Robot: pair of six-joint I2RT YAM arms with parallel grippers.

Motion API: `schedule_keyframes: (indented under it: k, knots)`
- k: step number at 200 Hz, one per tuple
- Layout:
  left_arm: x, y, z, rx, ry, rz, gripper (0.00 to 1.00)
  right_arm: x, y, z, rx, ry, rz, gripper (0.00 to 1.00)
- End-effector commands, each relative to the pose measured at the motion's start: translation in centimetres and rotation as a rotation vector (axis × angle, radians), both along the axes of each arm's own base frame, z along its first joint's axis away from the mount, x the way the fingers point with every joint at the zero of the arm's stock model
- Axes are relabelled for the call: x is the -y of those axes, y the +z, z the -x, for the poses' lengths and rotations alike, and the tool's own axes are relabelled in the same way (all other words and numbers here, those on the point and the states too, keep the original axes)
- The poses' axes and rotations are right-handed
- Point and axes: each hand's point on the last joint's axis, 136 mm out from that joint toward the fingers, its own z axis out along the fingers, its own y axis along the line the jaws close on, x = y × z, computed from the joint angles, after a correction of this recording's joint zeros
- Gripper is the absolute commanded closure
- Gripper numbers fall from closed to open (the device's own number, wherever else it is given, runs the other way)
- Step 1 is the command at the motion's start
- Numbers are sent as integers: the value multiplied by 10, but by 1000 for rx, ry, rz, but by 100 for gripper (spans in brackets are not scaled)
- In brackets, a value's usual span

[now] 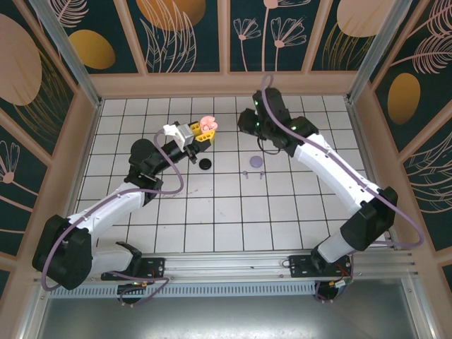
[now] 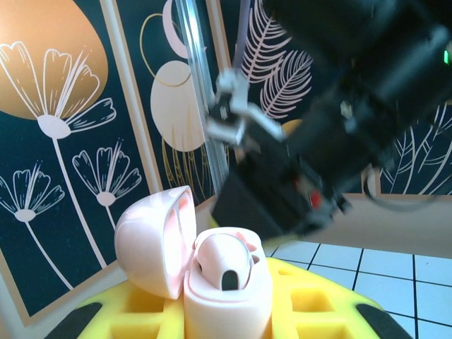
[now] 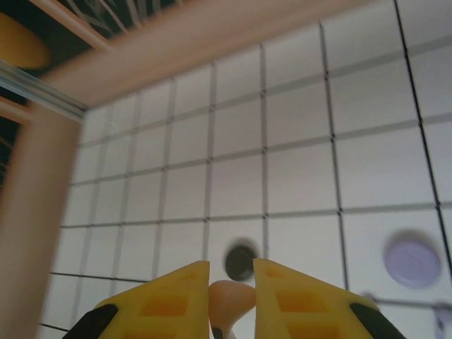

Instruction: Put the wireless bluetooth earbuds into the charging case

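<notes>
My left gripper is shut on the pink charging case and holds it above the far middle of the table. The case stands upright between the yellow fingers, its lid swung open to the left. One pinkish-tan earbud sits in a socket. My right gripper is shut on a second pinkish-tan earbud, its bulb showing between the yellow fingers. The right wrist hovers just right of the case, and its dark body looms close above and behind the case.
A black round case lies on the tiles below the held case. A lavender case lies to its right, with two tiny lavender earbuds beside it. The wooden back wall is close behind both grippers.
</notes>
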Motion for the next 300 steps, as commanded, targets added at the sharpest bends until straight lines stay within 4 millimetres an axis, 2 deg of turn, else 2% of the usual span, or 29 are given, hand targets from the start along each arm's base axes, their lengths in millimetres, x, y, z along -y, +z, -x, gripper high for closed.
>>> schedule_keyframes:
  k: [1,21,38,105,139,195,259,300]
  knots:
    - [2,20,8,67,-22,11,100,-9,49,5,98,75,-26,80]
    - [4,18,6,58,-25,5,100,-20,79,7,165,117,-56,79]
    - [5,17,3,50,-25,1,100,-30,93,11,202,147,-65,79]
    - [7,15,-3,39,-18,1,100,-66,112,38,279,239,-108,79]
    - [7,17,-4,40,-17,3,100,-70,116,52,314,259,-128,79]
    - [7,19,-4,44,-17,4,100,-70,102,67,296,266,-136,79]
    - [7,21,-3,48,-20,7,100,-70,89,70,271,267,-141,79]
    - [7,22,-3,48,-22,9,100,-73,92,70,279,276,-150,79]
